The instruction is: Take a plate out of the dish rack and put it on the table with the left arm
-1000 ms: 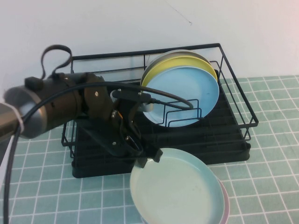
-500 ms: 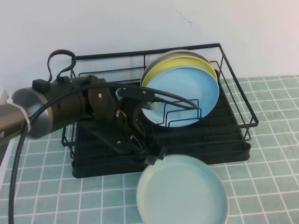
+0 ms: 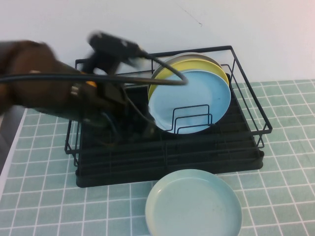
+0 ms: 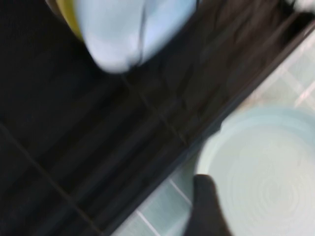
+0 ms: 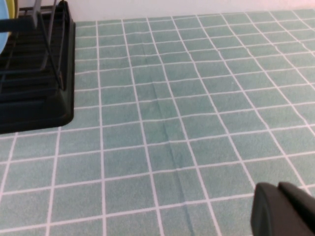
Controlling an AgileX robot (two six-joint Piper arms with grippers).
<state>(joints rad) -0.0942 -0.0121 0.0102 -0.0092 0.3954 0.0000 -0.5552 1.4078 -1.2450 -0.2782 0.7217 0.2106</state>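
Note:
The pale mint-green plate (image 3: 193,204) lies flat on a pink plate on the tiled table (image 3: 288,196), just in front of the black dish rack (image 3: 248,123). It also shows in the left wrist view (image 4: 266,177). My left gripper (image 3: 134,127) is blurred above the left half of the rack, clear of the plate and holding nothing. One dark finger (image 4: 206,209) shows beside the plate's rim in the left wrist view. My right gripper (image 5: 283,211) hangs low over bare tiles to the right of the rack, fingers together and empty.
A sky-blue plate (image 3: 194,101) stands upright in the rack's dividers, with a yellow plate (image 3: 192,65) and a grey one behind it. The rack's corner shows in the right wrist view (image 5: 37,93). A white wall runs behind the table.
My left gripper has let go of the mint-green plate and risen up and back over the rack. The plate has settled flat on the pink plate.

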